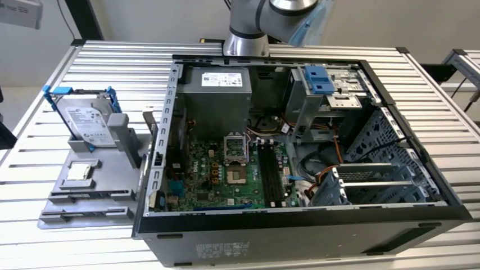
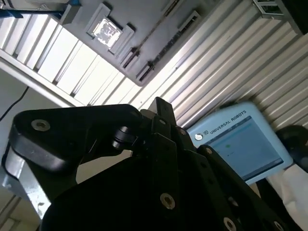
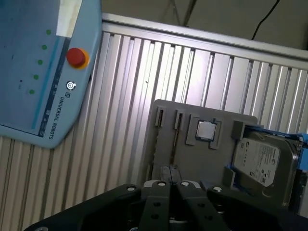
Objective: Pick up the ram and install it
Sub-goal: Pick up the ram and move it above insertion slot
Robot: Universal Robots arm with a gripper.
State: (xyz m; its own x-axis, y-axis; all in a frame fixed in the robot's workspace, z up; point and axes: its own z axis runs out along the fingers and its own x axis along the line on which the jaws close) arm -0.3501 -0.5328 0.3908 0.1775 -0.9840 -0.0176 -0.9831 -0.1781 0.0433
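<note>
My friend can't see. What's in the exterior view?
An open computer case lies on a slatted table, its motherboard showing. On the exterior view's left, a grey tray holds a hard drive. The arm rises beyond the case.

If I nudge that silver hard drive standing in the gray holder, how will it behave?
The hard drive looks rigid and probably dense, given its metal case. It stands on edge in the gray holder, so a sideways push might tip it. Its blue brackets likely give grip.

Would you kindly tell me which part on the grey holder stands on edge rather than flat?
The silver hard drive: it stands on edge at one end of the holder, while the small square chip lies flat in its recess.
</note>
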